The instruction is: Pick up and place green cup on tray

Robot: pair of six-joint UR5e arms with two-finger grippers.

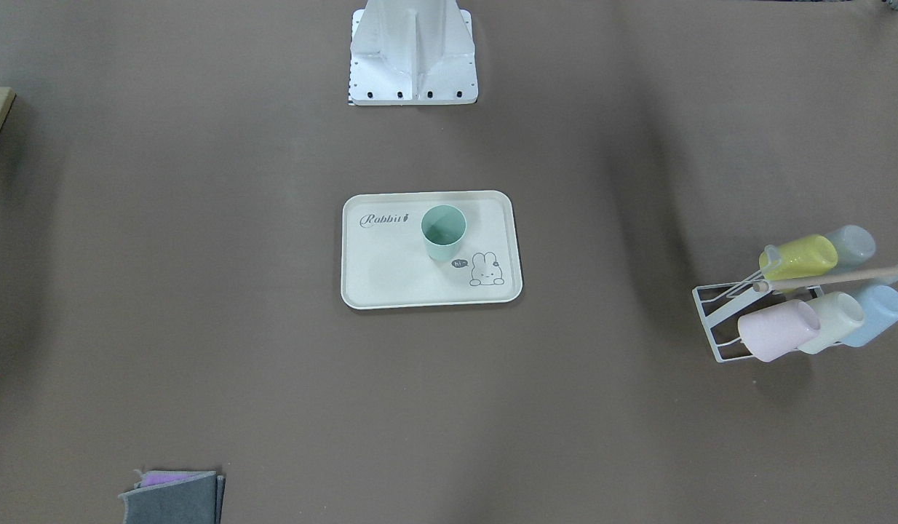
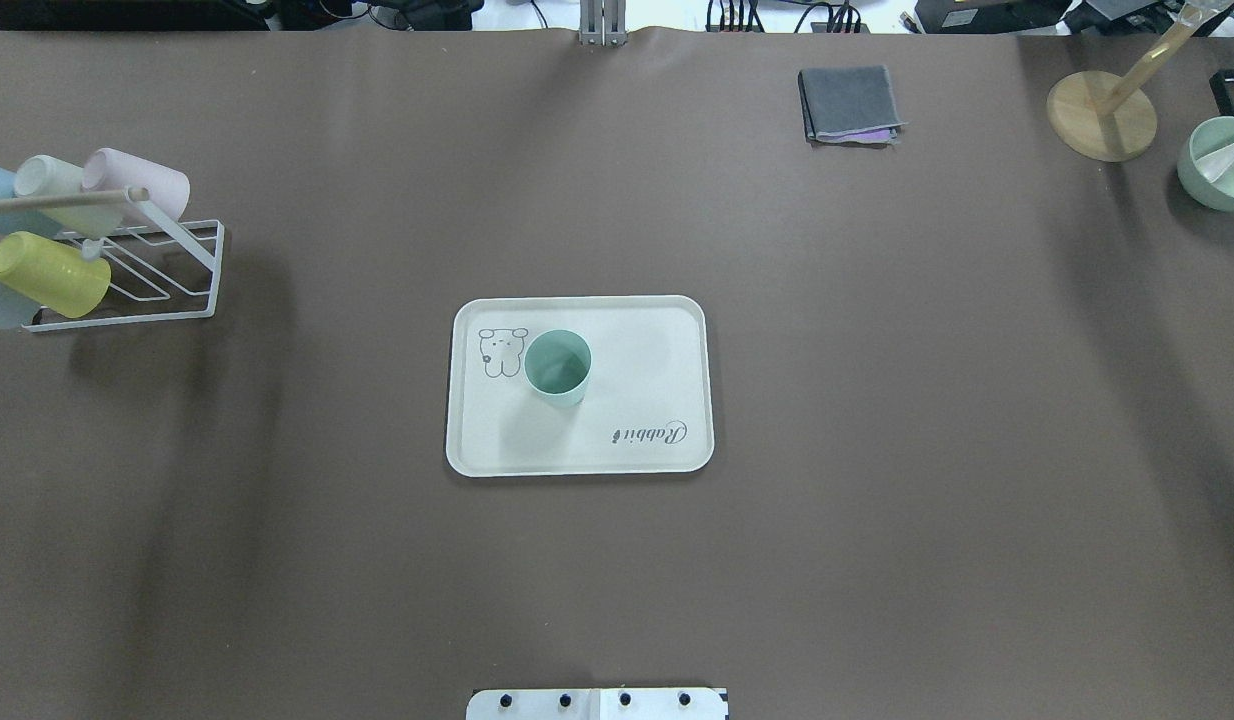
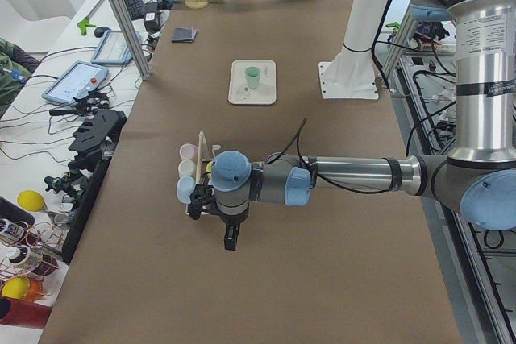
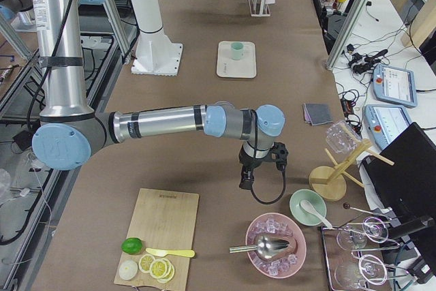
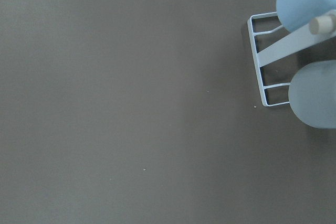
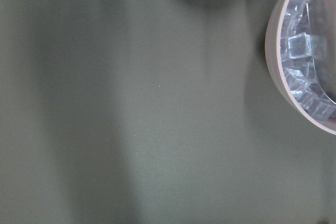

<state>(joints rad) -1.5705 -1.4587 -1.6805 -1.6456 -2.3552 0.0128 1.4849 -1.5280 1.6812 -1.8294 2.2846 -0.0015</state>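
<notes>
Front-facing: mint-green plastic cup [image 1: 443, 231] stands upright, mouth up, on the cream rectangular plastic tray [image 1: 398, 273], in the tray's half nearer the robot, between the "Rabbit" script and the bunny drawing. White wire cup rack [image 1: 717, 322] with pastel cups lying on it sits well off to the robot's left. Folded grey cloth [image 1: 174, 499] at the bottom edge.

Overhead: cup on tray, just beside the bunny. Round wooden stand [image 2: 1101, 116] and pale green bowl [image 2: 1221, 164] in the far right corner. No arm in this view.

Exterior left: left gripper [image 3: 230, 240] points down over bare brown table [image 3: 322, 279], near the rack, well apart from the tray. Can't tell whether its fingers are spread or together from here.

Exterior right: right gripper [image 4: 245, 180] points down, far from the tray, near the pink bowl of ice cubes [image 4: 276, 244]; its fingers look narrow, but can't tell their state.

Left wrist: rack corner and two pale blue cups at the right edge.

Right wrist: ice bowl rim at the right, brown table.
</notes>
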